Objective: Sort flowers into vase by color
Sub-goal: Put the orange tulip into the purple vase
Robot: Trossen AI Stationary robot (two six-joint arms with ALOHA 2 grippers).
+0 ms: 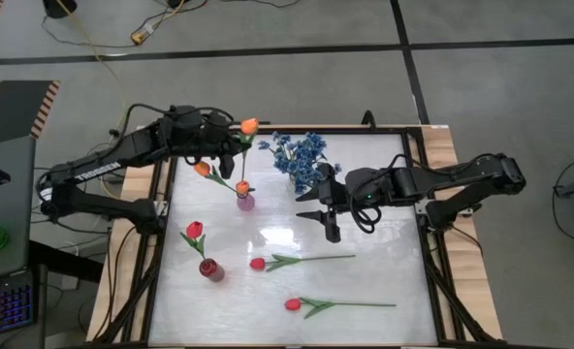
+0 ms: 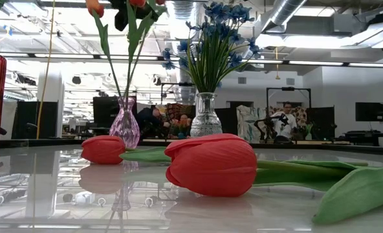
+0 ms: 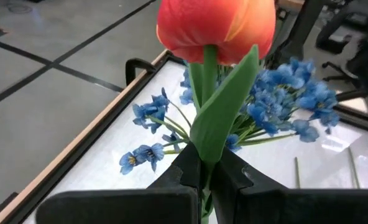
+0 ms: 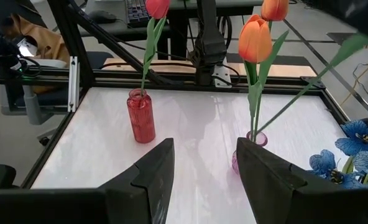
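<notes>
Left hand (image 1: 237, 139): at the far left of the desk (image 1: 384, 223), above the pink vase (image 1: 245, 202); its fingers (image 3: 187, 171) are closed narrow on the stem of an orange tulip (image 1: 249, 125).
Right hand (image 1: 318, 215): over the middle of the desk, just beside the blue sprigs (image 1: 300, 155); fingers partly open, holding nothing.
Orange tulips: three in all. Two stand in the pink vase (image 4: 257, 38), one is in the left hand.
Red tulips: three in all. One stands in the red vase (image 1: 210, 269) at the near left; two lie flat on the desk, one in the middle (image 1: 258, 263) and one nearer (image 1: 293, 303).
Blue sprigs: one bunch, standing in a clear glass vase (image 2: 206, 116) at the far side.
Vases: three, well apart.
</notes>
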